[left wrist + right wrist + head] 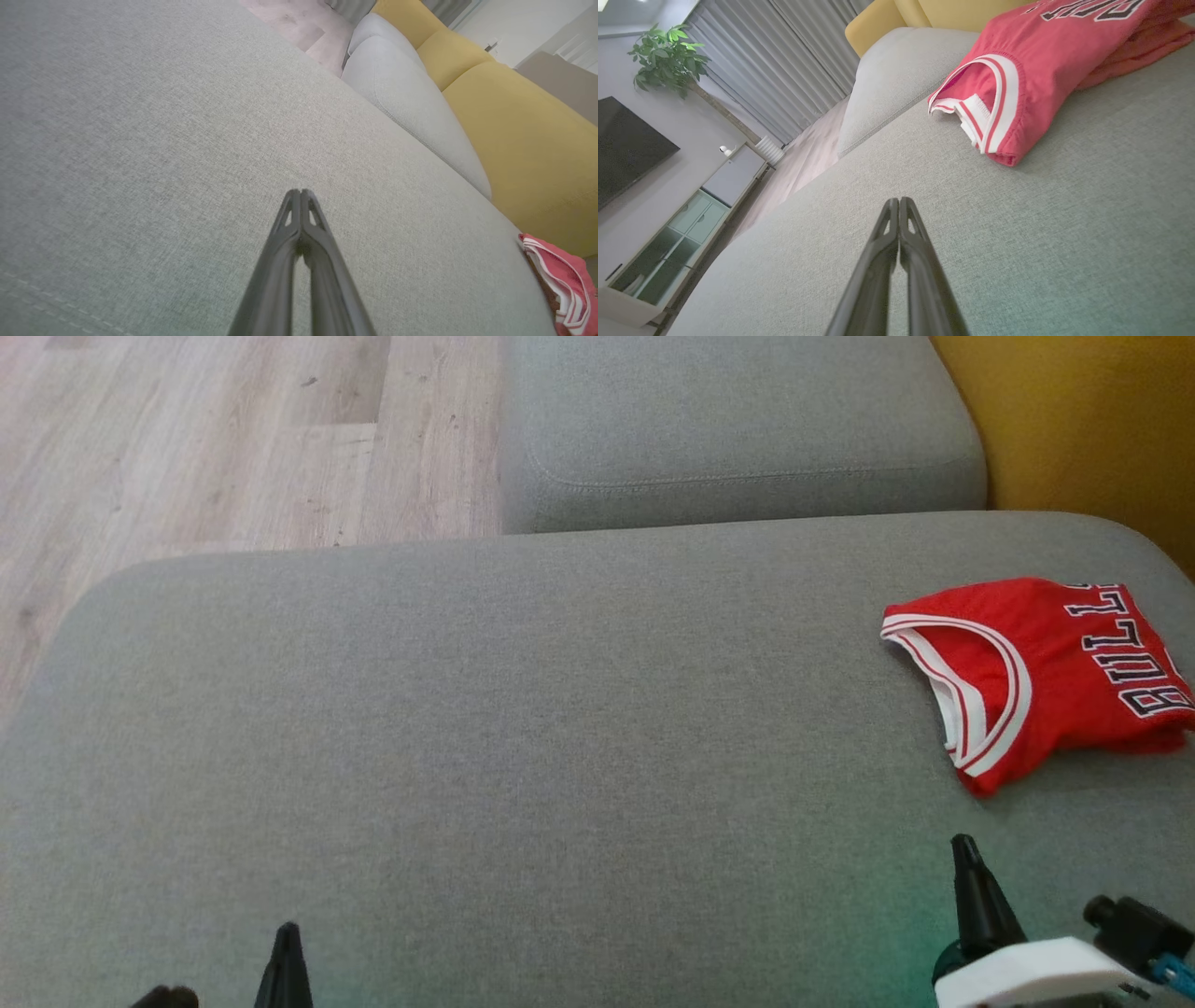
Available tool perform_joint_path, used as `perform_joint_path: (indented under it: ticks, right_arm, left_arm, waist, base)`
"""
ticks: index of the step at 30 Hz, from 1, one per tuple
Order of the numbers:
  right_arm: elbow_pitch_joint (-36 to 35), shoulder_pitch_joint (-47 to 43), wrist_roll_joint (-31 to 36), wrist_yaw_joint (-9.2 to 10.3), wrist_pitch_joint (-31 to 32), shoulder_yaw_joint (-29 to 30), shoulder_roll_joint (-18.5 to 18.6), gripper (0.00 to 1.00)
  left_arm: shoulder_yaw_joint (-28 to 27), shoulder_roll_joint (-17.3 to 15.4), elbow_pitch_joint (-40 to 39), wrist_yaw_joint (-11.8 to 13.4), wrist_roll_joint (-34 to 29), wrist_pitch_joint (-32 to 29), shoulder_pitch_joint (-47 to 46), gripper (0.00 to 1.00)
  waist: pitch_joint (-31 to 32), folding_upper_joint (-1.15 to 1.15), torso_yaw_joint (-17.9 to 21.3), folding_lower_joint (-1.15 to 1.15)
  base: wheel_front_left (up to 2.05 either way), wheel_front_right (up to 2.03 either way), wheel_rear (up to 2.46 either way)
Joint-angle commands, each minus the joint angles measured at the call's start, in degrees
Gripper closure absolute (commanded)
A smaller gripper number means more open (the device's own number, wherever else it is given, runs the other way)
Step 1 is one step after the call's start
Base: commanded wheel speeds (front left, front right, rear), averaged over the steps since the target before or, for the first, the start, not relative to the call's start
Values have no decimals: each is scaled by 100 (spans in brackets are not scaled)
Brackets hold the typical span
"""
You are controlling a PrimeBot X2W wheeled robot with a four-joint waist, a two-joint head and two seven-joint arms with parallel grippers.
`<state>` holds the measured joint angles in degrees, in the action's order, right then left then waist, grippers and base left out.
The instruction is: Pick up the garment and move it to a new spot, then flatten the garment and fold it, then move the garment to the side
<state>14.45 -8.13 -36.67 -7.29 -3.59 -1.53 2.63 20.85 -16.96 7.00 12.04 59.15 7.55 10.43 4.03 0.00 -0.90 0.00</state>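
A grey cushion (523, 737) spans the frame's lower part; a folded red jersey (1046, 672) lies on it at the right edge, its neckline facing left.

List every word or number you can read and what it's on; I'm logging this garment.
"BULL": dark, white-edged letters on the red jersey, running sideways in the head view.
A further letter at the fold: too cut off to read.
No other readable text.

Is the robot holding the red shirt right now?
No, the red shirt lies on the grey cushion, apart from the shut, empty right gripper.
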Motion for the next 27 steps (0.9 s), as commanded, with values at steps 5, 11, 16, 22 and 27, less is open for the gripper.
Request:
perform_joint_path:
  ticks: [5, 11, 16, 22, 27]
  right_arm:
    - [-165, 400, -462, -7, 55, 22, 110, 100]
    - [-157, 476, -861, -8, 111, 61, 118, 100]
    - [-150, 539, -1193, -9, 158, 95, 124, 100]
    - [-142, 615, -1590, -10, 216, 137, 129, 100]
    - [-137, 666, -1853, -11, 255, 165, 133, 100]
  left_arm:
    - [-333, 60, -82, -158, 267, -93, -369, 100]
    - [-504, 154, -25, -293, 503, -184, -465, 100]
    - [-647, 233, 24, -405, 699, -260, -545, 100]
    - [-820, 329, 82, -540, 934, -352, -641, 100]
    - [-935, 393, 122, -630, 1091, -414, -706, 100]
  waist:
    - [-27, 0, 6, 0]
    - [-57, 0, 12, 0]
    - [-82, 0, 17, 0]
    - [-111, 0, 24, 0]
    - [-131, 0, 28, 0]
  base:
    - [0, 0, 0]
    - [0, 0, 0]
    - [0, 0, 0]
    - [0, 0, 0]
    - [0, 0, 0]
